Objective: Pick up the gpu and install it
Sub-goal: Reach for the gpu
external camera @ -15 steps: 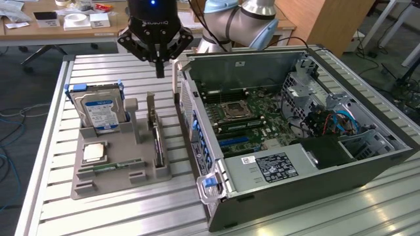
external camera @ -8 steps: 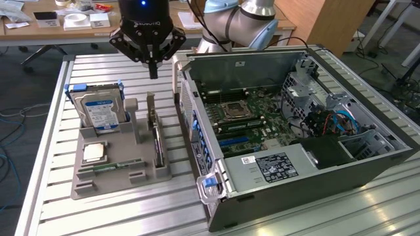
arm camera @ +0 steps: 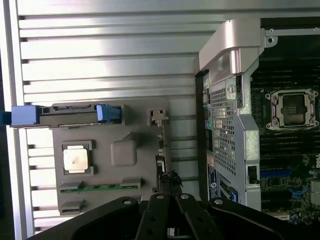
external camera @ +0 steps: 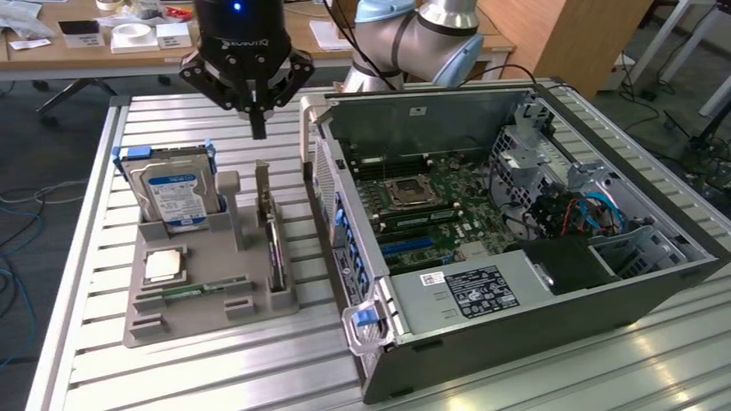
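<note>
Hovering over the grey parts tray [external camera: 188, 324], my pincer [external camera: 258, 127] points straight down with its fingers drawn together to a narrow tip, holding nothing. The gpu [external camera: 270, 235] stands on its long edge in a slot along the tray's side nearest the open computer case [external camera: 549, 287], just beside the case wall but apart from it.

From the pincer the card lies below and toward the foreground of the exterior view. I judge the tip to be above the card's far portion and well clear of its upper edge. The card's long axis runs from the back of the bench [external camera: 171, 381] toward the front, roughly parallel to the case's side wall.

On the wrist view the gpu [arm camera: 162, 150] shows edge-on as a thin dark line, and that line runs almost straight out from the pincer [arm camera: 168, 200]. So I judge the fingers would close across the card's thin dimension.

The hard drive [external camera: 174, 195] with its blue label, the processor [external camera: 163, 264] and the RAM stick [external camera: 204, 288] sit elsewhere in the tray. Nothing stands in the expansion slots of the motherboard [external camera: 429, 205], so the card is not yet installed.
</note>
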